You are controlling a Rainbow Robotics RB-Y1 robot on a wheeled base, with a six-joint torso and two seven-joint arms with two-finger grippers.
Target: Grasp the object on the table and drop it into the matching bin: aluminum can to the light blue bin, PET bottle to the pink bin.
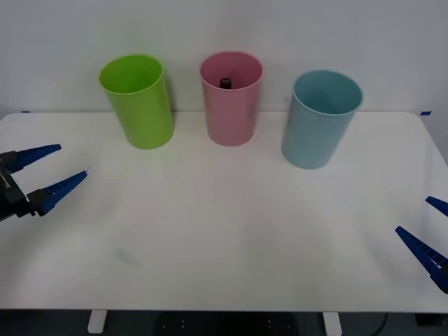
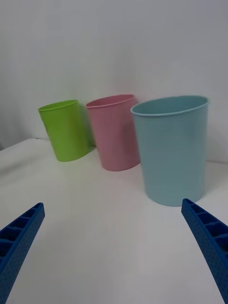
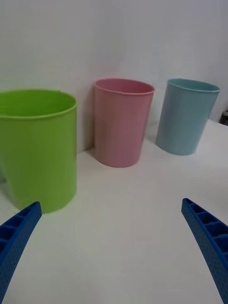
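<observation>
On the white counter (image 1: 224, 238) we judge the job done, since the PET bottle (image 1: 225, 83), only its black cap showing, sits inside the pink bin (image 1: 230, 105) at twelve o'clock, while our left tool (image 1: 52, 170) and right tool (image 1: 428, 227) wait spread wide, holding nothing.

This looks like a lab or test room rather than a home. A plain white table (image 1: 224, 231) stands against a bare white wall (image 1: 224, 28) (no decoration anywhere), holding a neat row of coloured bins: lime green (image 1: 138, 101), pink (image 1: 231, 105) and light blue (image 1: 320, 122).
</observation>
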